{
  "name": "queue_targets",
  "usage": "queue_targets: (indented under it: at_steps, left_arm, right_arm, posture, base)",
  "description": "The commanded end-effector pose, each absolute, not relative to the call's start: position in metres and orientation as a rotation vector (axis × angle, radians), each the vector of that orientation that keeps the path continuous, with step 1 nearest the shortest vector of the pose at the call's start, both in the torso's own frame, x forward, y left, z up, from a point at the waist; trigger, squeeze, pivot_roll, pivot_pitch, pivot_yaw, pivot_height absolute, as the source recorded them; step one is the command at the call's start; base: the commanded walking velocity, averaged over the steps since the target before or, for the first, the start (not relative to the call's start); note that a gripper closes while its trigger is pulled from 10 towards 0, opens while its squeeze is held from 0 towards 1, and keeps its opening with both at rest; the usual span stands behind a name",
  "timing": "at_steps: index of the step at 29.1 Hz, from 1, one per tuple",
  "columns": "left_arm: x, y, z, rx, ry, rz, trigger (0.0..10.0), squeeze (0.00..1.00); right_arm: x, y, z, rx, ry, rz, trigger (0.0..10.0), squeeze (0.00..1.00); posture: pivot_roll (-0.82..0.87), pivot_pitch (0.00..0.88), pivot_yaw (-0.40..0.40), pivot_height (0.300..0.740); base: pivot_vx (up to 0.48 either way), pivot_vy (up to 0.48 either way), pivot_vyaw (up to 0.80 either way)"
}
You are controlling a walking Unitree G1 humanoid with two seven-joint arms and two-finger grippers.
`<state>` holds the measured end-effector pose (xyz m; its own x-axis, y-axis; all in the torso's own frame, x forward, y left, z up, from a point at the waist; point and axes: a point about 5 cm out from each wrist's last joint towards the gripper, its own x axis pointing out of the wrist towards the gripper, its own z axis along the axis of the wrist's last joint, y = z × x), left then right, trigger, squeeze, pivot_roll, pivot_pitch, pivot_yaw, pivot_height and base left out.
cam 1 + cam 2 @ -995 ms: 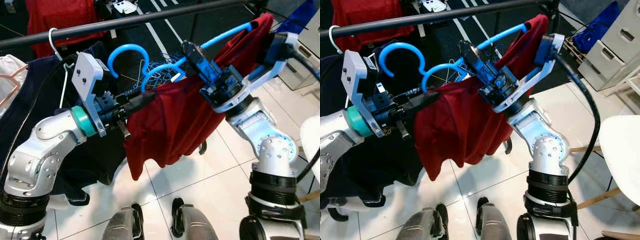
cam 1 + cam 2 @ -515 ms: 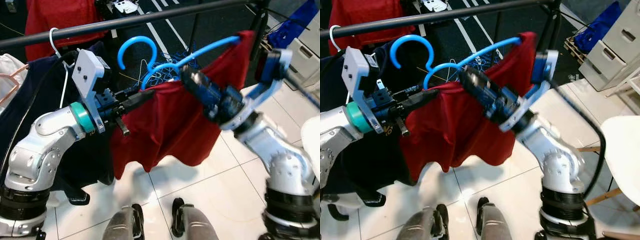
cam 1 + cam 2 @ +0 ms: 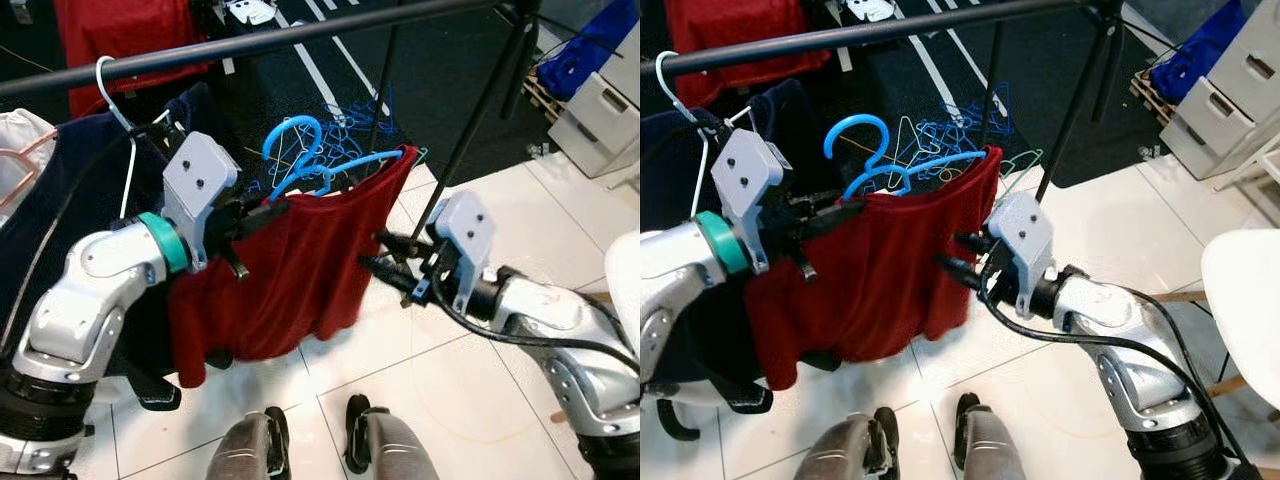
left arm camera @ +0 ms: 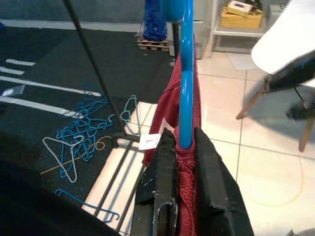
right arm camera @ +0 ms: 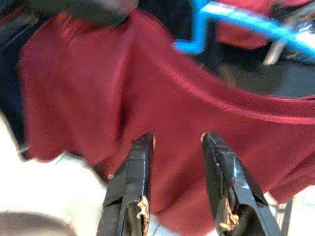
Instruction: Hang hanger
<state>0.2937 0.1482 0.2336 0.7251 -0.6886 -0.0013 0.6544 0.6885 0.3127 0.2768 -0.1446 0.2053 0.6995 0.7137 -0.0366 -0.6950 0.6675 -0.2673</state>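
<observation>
A blue plastic hanger carries a dark red shirt and hangs below the black clothes rail, its hook apart from the rail. My left gripper is shut on the hanger's left shoulder and the shirt cloth; in the left wrist view its fingers clamp the blue bar. My right gripper is open and holds nothing, just right of the shirt's edge. In the right wrist view its fingertips point at the red cloth.
Dark blue clothes on a white hanger hang on the rail at my left. The rail's black stand is behind the right arm. Loose hangers lie on the dark mat. Drawers and a white chair are at right.
My right gripper has let go of the hanger's right end and dropped down and back, now open. The hanger and shirt have sunk lower, held by the left gripper alone.
</observation>
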Motion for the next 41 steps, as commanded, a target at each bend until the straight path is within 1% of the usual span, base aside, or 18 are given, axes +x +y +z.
queue_targets:
  at_steps: [1,3,5,6,7,9,10,12,14,20,23,25,26,28,30,36,37,41]
  left_arm:
    - [0.289,0.144,0.233,0.296,-0.136,-0.747,10.0,0.00]
    - [0.285,0.142,0.227,0.279,-0.133,-0.695,10.0,0.00]
    - [0.285,0.142,0.227,0.279,-0.133,-0.695,10.0,0.00]
    - [0.283,0.141,0.225,0.285,-0.134,-0.680,10.0,0.00]
    - [0.283,0.141,0.225,0.285,-0.134,-0.680,10.0,0.00]
    - [0.277,0.149,0.217,0.313,-0.128,-0.636,10.0,0.00]
    - [0.277,0.149,0.217,0.313,-0.128,-0.636,10.0,0.00]
    - [0.271,0.160,0.213,0.315,-0.131,-0.580,10.0,0.00]
    - [0.267,0.164,0.210,0.313,-0.139,-0.555,10.0,0.00]
    - [0.256,0.163,0.200,0.321,-0.162,-0.487,10.0,0.00]
    - [0.256,0.163,0.200,0.330,-0.172,-0.468,10.0,0.00]
    - [0.260,0.160,0.194,0.406,-0.203,-0.402,10.0,0.00]
    - [0.260,0.160,0.194,0.406,-0.203,-0.402,10.0,0.00]
    - [0.263,0.152,0.174,0.487,-0.212,-0.305,10.0,0.00]
    - [0.264,0.149,0.163,0.513,-0.208,-0.255,10.0,0.00]
    - [0.262,0.144,0.152,0.509,-0.185,-0.267,10.0,0.00]
    - [0.260,0.143,0.141,0.496,-0.135,-0.291,10.0,0.00]
    - [0.260,0.144,0.138,0.495,-0.125,-0.296,10.0,0.00]
  right_arm:
    - [0.282,-0.151,0.209,-0.297,-0.109,0.720,10.0,0.00]
    - [0.299,-0.157,0.217,-0.313,-0.193,0.518,10.0,0.00]
    - [0.299,-0.157,0.217,-0.313,-0.193,0.518,10.0,0.00]
    - [0.304,-0.159,0.219,-0.321,-0.219,0.457,10.0,0.00]
    - [0.304,-0.159,0.219,-0.321,-0.219,0.457,10.0,0.00]
    - [0.311,-0.155,0.217,-0.320,-0.239,0.432,10.0,0.00]
    - [0.311,-0.155,0.217,-0.320,-0.239,0.432,10.0,0.00]
    - [0.318,-0.152,0.213,-0.275,-0.233,0.429,10.0,0.00]
    - [0.322,-0.152,0.210,-0.243,-0.223,0.414,10.0,0.00]
    - [0.332,-0.154,0.195,-0.170,-0.208,0.292,10.0,0.00]
    - [0.332,-0.151,0.190,-0.166,-0.206,0.289,10.0,0.00]
    - [0.328,-0.145,0.179,-0.148,-0.208,0.281,10.0,0.00]
    - [0.328,-0.145,0.179,-0.148,-0.208,0.281,10.0,0.00]
    - [0.318,-0.141,0.158,-0.141,-0.186,0.240,10.0,0.00]
    - [0.312,-0.141,0.147,-0.134,-0.167,0.209,10.0,0.00]
    - [0.307,-0.143,0.137,-0.148,-0.152,0.181,10.0,0.00]
    - [0.303,-0.149,0.126,-0.190,-0.137,0.136,10.0,0.00]
    - [0.303,-0.152,0.124,-0.202,-0.135,0.123,10.0,0.00]
  posture:
    - [-0.13,0.142,0.061,0.740]
    - [-0.11,0.127,0.027,0.740]
    - [-0.11,0.127,0.027,0.740]
    - [-0.11,0.126,0.023,0.740]
    - [-0.11,0.126,0.023,0.740]
    - [-0.07,0.114,-0.029,0.740]
    - [-0.07,0.114,-0.029,0.740]
    - [-0.05,0.109,-0.063,0.740]
    - [-0.04,0.102,-0.069,0.740]
    - [-0.03,0.067,-0.059,0.740]
    - [-0.03,0.067,-0.059,0.740]
    - [-0.04,0.049,-0.034,0.740]
    - [-0.04,0.049,-0.034,0.740]
    - [-0.06,0.025,0.000,0.740]
    - [-0.06,0.022,0.002,0.740]
    - [-0.08,0.005,0.019,0.740]
    - [-0.08,0.000,0.033,0.740]
    - [-0.08,0.000,0.037,0.740]
  base:
    - [0.000,0.000,0.00]
    - [0.000,0.000,0.00]
    - [0.000,0.000,0.00]
    - [0.000,0.000,0.00]
    - [0.000,0.000,0.00]
    - [0.000,0.000,0.00]
    - [0.000,0.000,0.00]
    - [0.000,0.000,0.00]
    - [0.000,0.000,0.00]
    - [0.000,0.000,0.00]
    - [0.000,0.000,0.00]
    - [0.000,0.000,0.00]
    - [0.000,0.000,0.00]
    - [0.000,0.000,0.00]
    - [0.000,0.000,0.00]
    - [0.000,0.000,0.00]
    - [0.000,0.000,0.00]
    - [0.000,0.000,0.00]
